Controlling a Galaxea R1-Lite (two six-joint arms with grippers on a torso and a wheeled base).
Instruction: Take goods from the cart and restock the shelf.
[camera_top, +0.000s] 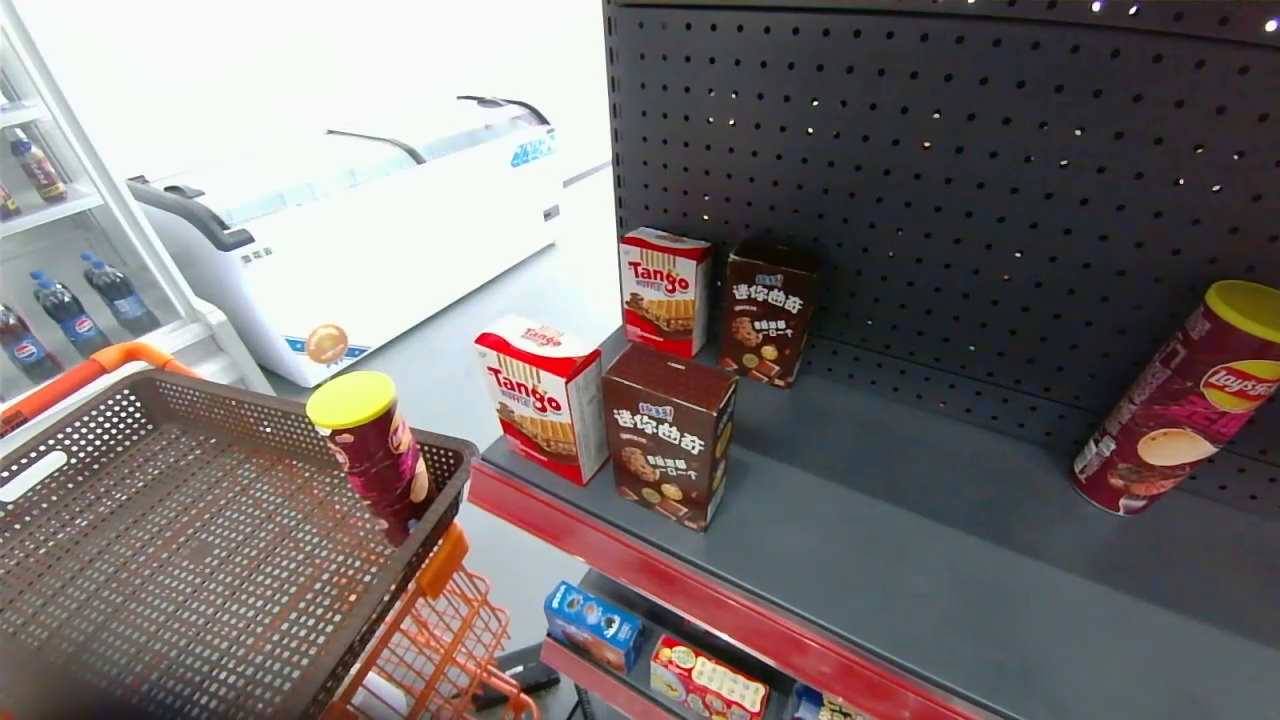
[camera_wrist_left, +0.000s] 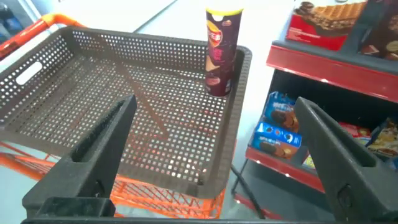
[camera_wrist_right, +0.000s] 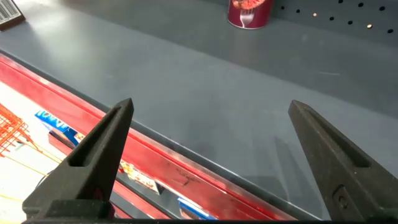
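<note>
A maroon chip can (camera_top: 372, 450) with a yellow lid stands upright in the far right corner of the brown mesh cart basket (camera_top: 150, 520). My left gripper (camera_wrist_left: 214, 102) hangs open above the basket (camera_wrist_left: 74, 93), short of the can (camera_wrist_left: 221, 53), with nothing between its fingers. A second chip can (camera_top: 1180, 400) stands near the pegboard at the right of the grey shelf (camera_top: 950, 560). My right gripper (camera_wrist_right: 211, 104) is open and empty over the shelf's front edge (camera_wrist_right: 186, 155), with that can (camera_wrist_right: 249, 12) farther back.
Two red wafer boxes (camera_top: 545, 395) (camera_top: 665, 290) and two brown cookie boxes (camera_top: 668, 435) (camera_top: 768, 310) stand at the shelf's left end. Boxed snacks (camera_top: 595, 625) fill the lower shelf. A white chest freezer (camera_top: 350, 220) and a drinks fridge (camera_top: 60, 300) stand behind the cart.
</note>
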